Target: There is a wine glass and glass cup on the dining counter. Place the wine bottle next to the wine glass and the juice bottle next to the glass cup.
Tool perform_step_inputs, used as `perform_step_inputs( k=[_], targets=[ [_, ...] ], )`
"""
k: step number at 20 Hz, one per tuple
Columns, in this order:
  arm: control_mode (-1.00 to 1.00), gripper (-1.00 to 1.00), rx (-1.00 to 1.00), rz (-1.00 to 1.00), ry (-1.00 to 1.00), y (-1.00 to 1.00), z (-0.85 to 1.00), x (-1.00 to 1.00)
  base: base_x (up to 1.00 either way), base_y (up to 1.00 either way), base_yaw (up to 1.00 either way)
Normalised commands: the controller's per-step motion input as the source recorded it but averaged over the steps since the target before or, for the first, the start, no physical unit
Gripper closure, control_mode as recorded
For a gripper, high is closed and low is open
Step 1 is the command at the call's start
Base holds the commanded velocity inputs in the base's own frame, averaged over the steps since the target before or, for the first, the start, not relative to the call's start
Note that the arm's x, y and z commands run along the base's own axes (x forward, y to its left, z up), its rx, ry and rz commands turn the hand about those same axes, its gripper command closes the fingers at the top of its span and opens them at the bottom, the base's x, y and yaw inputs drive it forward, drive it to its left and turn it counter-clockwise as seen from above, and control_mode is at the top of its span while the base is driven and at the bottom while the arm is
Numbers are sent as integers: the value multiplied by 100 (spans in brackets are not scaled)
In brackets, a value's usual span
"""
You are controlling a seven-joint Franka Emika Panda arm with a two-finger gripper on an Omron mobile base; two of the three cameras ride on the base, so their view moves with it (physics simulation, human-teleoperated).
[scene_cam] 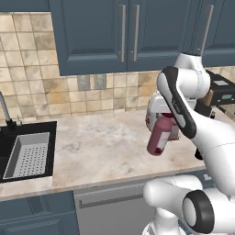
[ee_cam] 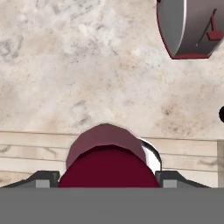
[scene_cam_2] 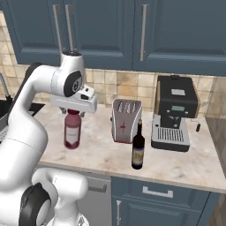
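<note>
I see the hand (scene_cam_2: 73,113) pinching the juice bottle (scene_cam_2: 72,131) by its cap, bottle hanging directly beneath, left of the toaster (scene_cam_2: 126,120).

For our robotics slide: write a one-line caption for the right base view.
Gripper shut on juice bottle, wine bottle standing before the toaster.

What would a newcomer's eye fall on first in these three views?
First, the white arm reaching over the wall counter, its gripper closed on the cap end of the pinkish juice bottle, which appears to hang clear of the counter top. Next, the dark wine bottle standing alone near the counter's front edge, in front of the toaster. The black coffee machine sits to the right of both.
</note>
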Motion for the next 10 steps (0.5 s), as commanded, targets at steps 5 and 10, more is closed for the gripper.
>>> perform_step_inputs(
  k=[5,10],
  targets=[
    [-100,100,1,0,3,0,17,-16,0,0,0],
    [100,100,1,0,0,0,0,0,0,0,0]
  ],
)
